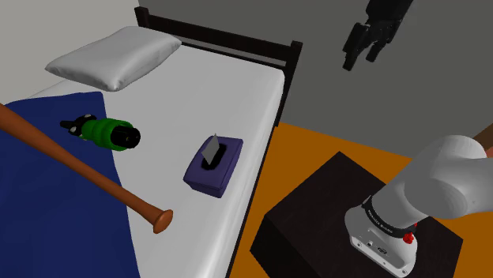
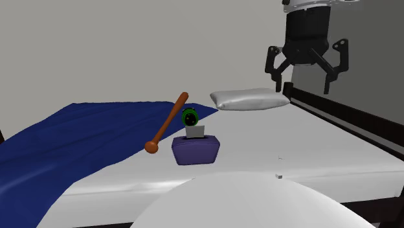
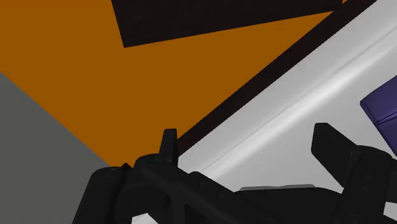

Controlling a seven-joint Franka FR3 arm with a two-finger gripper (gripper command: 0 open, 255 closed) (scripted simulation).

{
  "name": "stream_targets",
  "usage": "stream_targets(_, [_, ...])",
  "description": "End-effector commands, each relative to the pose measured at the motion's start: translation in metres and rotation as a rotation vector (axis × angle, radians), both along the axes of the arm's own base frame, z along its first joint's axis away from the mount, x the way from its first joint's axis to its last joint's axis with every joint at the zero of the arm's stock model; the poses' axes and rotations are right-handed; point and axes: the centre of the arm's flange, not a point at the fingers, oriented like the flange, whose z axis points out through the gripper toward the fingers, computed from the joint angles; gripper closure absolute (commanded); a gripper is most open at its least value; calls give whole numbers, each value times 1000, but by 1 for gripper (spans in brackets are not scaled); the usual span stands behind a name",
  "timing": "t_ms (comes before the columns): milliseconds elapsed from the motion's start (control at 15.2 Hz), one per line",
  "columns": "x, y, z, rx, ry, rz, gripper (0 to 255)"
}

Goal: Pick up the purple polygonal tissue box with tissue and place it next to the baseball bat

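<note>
The purple tissue box (image 1: 213, 167) (image 2: 195, 149) sits on the white bed, a grey tissue sticking up from its slot. One corner of the box (image 3: 383, 107) appears in the wrist view, off to the side of the fingers. The brown baseball bat (image 1: 75, 168) (image 2: 168, 122) lies across the blue blanket, its knob end about a box-length from the box. My gripper (image 1: 365, 41) (image 2: 304, 67) (image 3: 248, 147) hangs high in the air past the bed's edge, open and empty, well away from the box.
A green and black object (image 1: 111, 133) (image 2: 190, 117) lies between bat and pillow. A pillow (image 1: 114, 55) (image 2: 250, 98) rests by the dark headboard (image 1: 225, 35). The blue blanket (image 1: 47, 205) covers part of the bed. Orange floor (image 3: 159, 83) and my dark stand (image 1: 316, 217) lie beside the bed.
</note>
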Motion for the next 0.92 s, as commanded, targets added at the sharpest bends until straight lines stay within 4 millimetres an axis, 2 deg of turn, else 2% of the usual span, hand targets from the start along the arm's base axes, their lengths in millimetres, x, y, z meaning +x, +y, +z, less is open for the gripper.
stream_targets(0, [0, 0, 0, 0, 0, 0, 0])
stream_targets(396, [16, 77, -30, -29, 22, -163, 0])
stream_targets(858, [48, 161, -68, -63, 47, -353, 0])
